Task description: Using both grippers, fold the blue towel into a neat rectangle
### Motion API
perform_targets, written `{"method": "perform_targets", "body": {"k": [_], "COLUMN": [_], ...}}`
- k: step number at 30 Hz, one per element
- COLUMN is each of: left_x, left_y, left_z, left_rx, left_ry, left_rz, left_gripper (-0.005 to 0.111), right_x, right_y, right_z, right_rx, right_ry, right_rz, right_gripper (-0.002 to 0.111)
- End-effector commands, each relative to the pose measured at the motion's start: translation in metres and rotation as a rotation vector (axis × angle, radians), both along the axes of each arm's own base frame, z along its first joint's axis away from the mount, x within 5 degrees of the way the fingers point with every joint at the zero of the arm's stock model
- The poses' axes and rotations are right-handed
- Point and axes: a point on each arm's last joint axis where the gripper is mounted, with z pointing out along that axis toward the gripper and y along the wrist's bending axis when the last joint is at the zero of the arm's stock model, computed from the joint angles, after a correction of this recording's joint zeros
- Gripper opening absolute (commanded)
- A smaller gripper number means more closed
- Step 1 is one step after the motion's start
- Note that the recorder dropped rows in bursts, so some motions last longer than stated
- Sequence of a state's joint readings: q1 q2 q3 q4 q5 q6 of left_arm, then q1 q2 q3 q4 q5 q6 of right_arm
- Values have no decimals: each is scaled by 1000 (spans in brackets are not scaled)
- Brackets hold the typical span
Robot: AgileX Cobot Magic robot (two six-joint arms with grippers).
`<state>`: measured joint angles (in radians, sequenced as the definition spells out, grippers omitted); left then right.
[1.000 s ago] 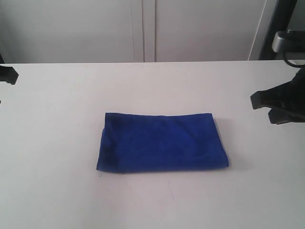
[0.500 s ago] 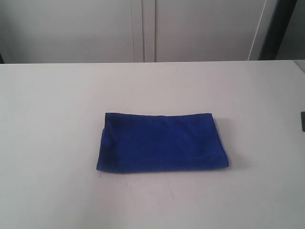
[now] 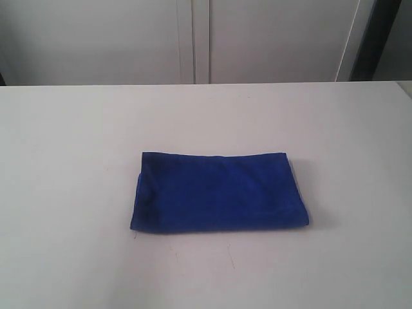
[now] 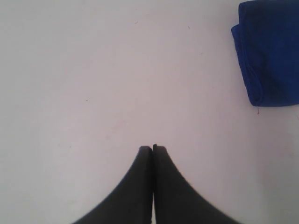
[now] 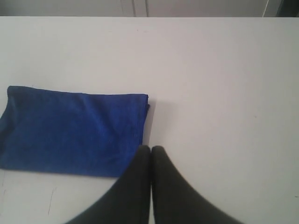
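1. Already the blue towel (image 3: 219, 191) lay flat in the middle of the tabletop (image 3: 77, 129) as a neat folded rectangle, so folding looked done.
2. Left fingers (image 4: 135, 186) were pressed together, empty, clear of it.
3. Right fingers (image 5: 173, 186) were likewise closed on nothing, presumably because no grip was needed.

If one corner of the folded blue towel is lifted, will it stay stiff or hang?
Probably hangs: the blue towel shows soft, rounded fold edges, so layers likely droop open. Pushed, its loose layers may bunch, not slide.
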<state>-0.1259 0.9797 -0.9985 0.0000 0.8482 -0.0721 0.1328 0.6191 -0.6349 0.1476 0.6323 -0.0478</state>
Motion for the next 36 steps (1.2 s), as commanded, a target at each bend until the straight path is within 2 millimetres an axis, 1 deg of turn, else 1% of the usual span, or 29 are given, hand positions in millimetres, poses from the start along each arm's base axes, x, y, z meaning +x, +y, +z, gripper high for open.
{"method": "perform_targets", "body": {"k": [1,15,18,22,25,27,31,34,36], "left_x": [-2,-2,-2,-2,-2,-2,-2,-2,-2], "left_y": [1,1,1,1,1,1,1,1,1], "left_z": [-1,-1,-1,-1,-1,-1,-1,-1,-1], "left_rx": [2,2,2,2,2,2,2,2,2], "left_ry": [2,2,2,2,2,2,2,2,2], "left_rz": [2,2,2,2,2,2,2,2,2], "left_gripper": [0,0,0,0,0,0,0,0,0], "right_x": [0,-2,-13,-38,-57,-69,-85,-91,-89], "right_y": [-1,-2,-3,-6,-9,-10,-13,-13,-14], "right_z": [0,1,6,11,3,-6,-25,-40,-49], "right_rx": [-7,-5,2,17,27,32,39,40,44], "right_ry": [-20,-35,-86,-200,-266,-304,-359,-383,-397], "right_rz": [-10,-11,-11,-13,-14,-14,-14,-16,-21], "right_gripper": [0,0,0,0,0,0,0,0,0]}}
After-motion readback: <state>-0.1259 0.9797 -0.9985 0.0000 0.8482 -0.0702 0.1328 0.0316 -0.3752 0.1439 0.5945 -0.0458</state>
